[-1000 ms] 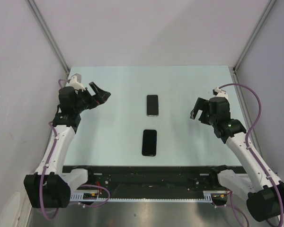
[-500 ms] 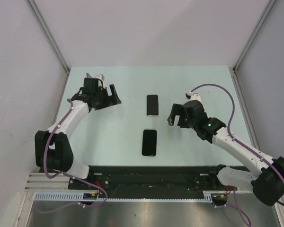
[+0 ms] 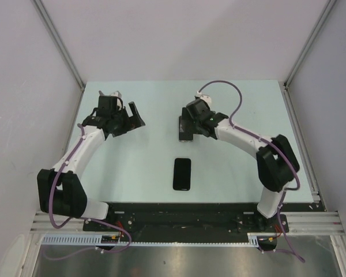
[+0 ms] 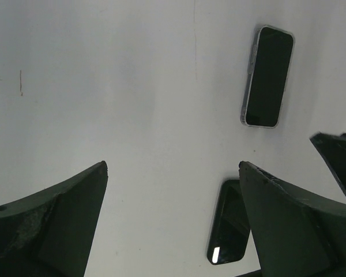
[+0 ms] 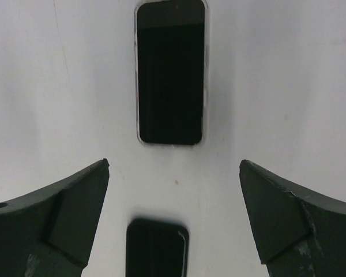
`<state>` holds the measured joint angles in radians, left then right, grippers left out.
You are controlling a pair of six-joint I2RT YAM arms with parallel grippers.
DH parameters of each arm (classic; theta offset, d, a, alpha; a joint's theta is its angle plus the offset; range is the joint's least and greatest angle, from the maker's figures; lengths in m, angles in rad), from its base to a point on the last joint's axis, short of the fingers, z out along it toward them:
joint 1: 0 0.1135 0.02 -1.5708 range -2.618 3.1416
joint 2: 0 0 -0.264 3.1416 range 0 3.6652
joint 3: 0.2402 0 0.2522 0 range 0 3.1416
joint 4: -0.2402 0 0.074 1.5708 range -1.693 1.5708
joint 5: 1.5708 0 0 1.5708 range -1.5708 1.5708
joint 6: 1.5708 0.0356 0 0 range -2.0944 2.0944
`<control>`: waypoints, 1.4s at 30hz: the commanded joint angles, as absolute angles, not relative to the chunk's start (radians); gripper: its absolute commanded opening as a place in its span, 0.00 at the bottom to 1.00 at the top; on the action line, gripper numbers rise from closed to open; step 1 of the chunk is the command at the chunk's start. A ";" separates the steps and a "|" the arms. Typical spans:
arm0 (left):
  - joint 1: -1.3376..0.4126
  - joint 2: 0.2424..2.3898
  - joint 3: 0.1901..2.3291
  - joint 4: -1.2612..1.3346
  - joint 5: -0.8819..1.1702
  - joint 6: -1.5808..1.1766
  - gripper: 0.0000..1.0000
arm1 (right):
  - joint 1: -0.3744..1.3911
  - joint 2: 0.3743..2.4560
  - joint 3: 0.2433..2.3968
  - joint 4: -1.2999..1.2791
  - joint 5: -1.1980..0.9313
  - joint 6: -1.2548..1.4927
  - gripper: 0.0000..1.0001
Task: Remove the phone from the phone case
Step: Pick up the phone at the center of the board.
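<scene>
Two dark phones lie in line on the pale table. The one farther from the arm bases has a pale clear case rim, which shows plainly in the right wrist view and the left wrist view. The nearer one is plain black. My right gripper is open and empty, hovering over the farther phone. My left gripper is open and empty, left of both phones. A right fingertip shows in the left wrist view.
Grey enclosure walls and metal posts close in the table on the left, right and back. The black base rail runs along the near edge. The right arm's purple cable arcs above the table.
My right arm has swung from the right side leftward to above the farther phone. My left gripper has moved right and slightly forward, then nearly held still. The phones have not moved.
</scene>
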<state>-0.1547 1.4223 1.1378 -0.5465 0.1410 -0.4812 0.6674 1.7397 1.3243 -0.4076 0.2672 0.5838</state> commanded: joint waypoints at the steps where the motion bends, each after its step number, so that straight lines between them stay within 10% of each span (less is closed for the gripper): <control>1: -0.153 1.350 1.100 -0.511 0.162 -0.532 1.00 | 0.658 1.899 1.515 -0.459 0.328 0.581 1.00; 10: -0.153 1.341 1.066 -0.488 0.202 -0.483 1.00 | 0.693 2.266 1.908 -0.680 0.399 0.581 1.00; 32: -0.153 1.325 1.020 -0.437 0.190 -0.492 1.00 | 0.703 2.246 1.747 -0.583 0.414 0.621 1.00; 42: -0.152 1.422 1.025 -0.400 0.309 -0.574 1.00 | 0.704 2.203 1.744 -0.600 0.410 0.629 0.61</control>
<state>-0.1547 1.3647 1.0031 -0.4385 0.1894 -0.5179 0.7010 2.2604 1.7645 -0.5671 0.4191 0.6266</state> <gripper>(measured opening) 0.996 0.796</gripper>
